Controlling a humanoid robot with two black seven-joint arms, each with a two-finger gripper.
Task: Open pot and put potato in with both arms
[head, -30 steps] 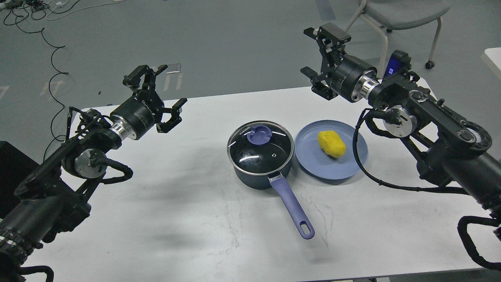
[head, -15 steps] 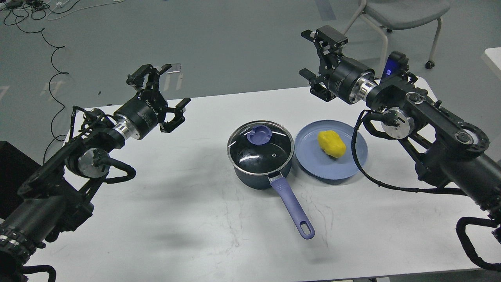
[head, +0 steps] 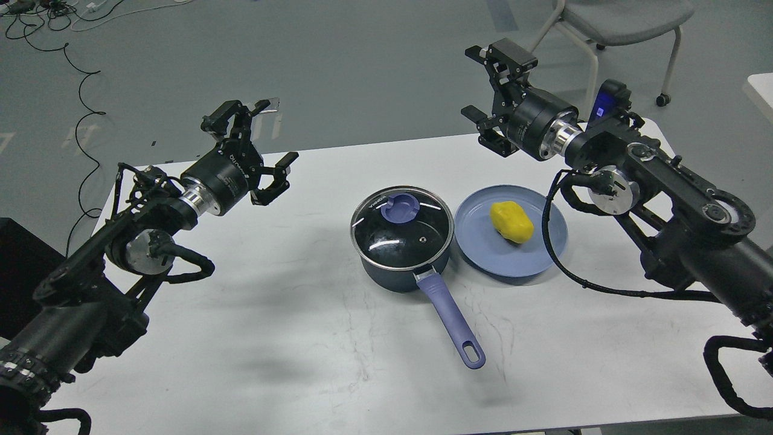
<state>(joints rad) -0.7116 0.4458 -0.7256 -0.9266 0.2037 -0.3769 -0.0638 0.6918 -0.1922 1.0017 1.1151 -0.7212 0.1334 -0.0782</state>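
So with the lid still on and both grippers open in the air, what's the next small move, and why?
Probably bring the left gripper toward the lid knob and down over it. The lid still covers the pot, so the potato on the plate cannot go in yet. Both grippers hang open and empty, and the right gripper sits nearer the potato.

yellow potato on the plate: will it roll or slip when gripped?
The potato looks rounded and oblong, so a push would probably rock or roll it across the blue plate, though the raised rim may stop it. Its glossy surface suggests smooth plastic, likely light and slippery; gripping across the narrow middle seems safest.
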